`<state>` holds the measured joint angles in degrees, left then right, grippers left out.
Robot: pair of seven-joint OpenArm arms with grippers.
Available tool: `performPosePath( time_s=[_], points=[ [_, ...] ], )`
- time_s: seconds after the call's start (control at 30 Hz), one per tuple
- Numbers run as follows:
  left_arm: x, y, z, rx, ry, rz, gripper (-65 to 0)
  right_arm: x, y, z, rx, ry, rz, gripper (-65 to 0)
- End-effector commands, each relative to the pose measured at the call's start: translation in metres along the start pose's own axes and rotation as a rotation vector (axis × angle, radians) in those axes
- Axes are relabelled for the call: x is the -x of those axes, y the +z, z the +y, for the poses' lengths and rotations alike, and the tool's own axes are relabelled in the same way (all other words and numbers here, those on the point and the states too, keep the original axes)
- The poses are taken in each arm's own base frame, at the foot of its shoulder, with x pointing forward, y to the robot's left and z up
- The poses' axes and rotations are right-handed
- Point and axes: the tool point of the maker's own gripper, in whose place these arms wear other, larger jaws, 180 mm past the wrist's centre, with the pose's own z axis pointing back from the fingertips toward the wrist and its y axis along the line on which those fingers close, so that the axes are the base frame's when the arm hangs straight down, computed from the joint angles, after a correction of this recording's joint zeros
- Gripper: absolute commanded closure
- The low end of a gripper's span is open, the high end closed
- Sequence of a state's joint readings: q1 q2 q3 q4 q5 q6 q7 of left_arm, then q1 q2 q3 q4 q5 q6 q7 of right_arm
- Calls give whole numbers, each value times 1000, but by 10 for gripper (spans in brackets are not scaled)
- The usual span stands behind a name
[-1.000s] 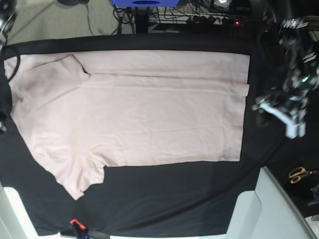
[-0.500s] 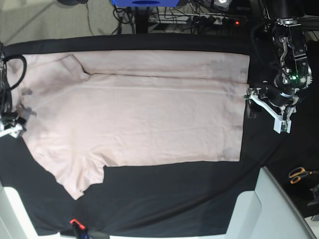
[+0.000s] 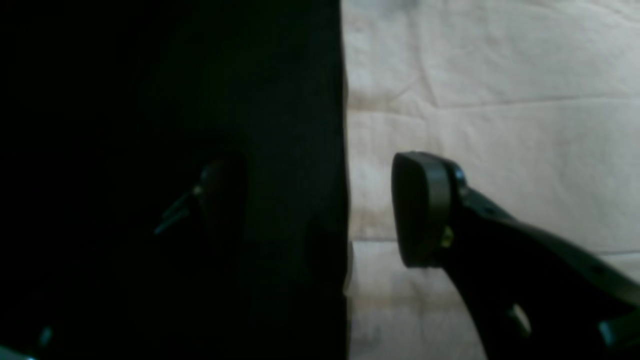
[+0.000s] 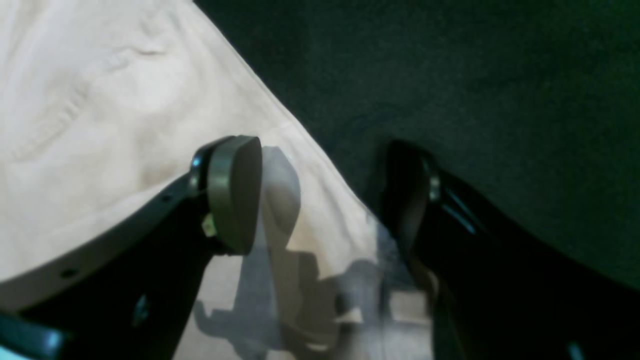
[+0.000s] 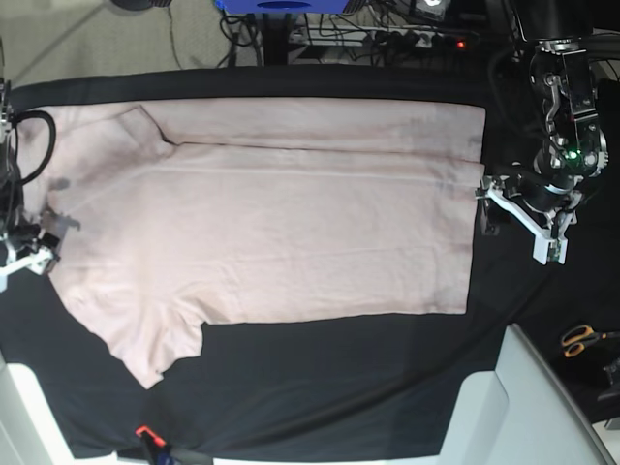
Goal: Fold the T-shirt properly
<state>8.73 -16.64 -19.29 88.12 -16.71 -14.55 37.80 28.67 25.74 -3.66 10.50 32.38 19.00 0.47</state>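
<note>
In the left wrist view, the left gripper (image 3: 320,210) has its jaws apart with nothing between them but the hem edge of the T-shirt (image 3: 490,125). One jaw stands over the pale pink fabric; the other sits over the black cloth (image 3: 175,100), dim in the shadow. The hem runs straight up and down between the two jaws.

In the right wrist view, the right gripper (image 4: 325,195) also has its jaws apart, holding nothing. One jaw hovers over the T-shirt (image 4: 100,100), casting a shadow on it, and the other is over the black cloth (image 4: 475,75). The garment's slanted edge passes between them.

In the base view, the T-shirt (image 5: 281,223) lies flat across the black-covered surface (image 5: 339,387), one long side folded over. The left gripper (image 5: 513,213) sits at its hem end, the right gripper (image 5: 34,242) at the opposite end. Orange-handled scissors (image 5: 584,339) lie well apart, beyond the left jaws.
</note>
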Motion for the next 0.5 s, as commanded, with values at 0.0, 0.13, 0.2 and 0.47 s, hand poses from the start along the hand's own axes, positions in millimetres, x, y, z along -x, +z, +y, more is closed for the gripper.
performPosePath(
  time_s=[0.0,0.13,0.2,0.47],
  points=[
    [-16,3,6,-15,-13,-46,-441,-14,1,0,-8,3,-17,-354],
    [-15,3,7,-16,-13,-44,-441,-15,1,0,-7,3,-20,-146],
    [-9,0,8,-14,-3,-29,-441,-16,1,1,-7,3,-21,-23],
    [1,-3,8,-12,7,-1,-441,-34,4,11,-44,45,-82,-2]
  ],
)
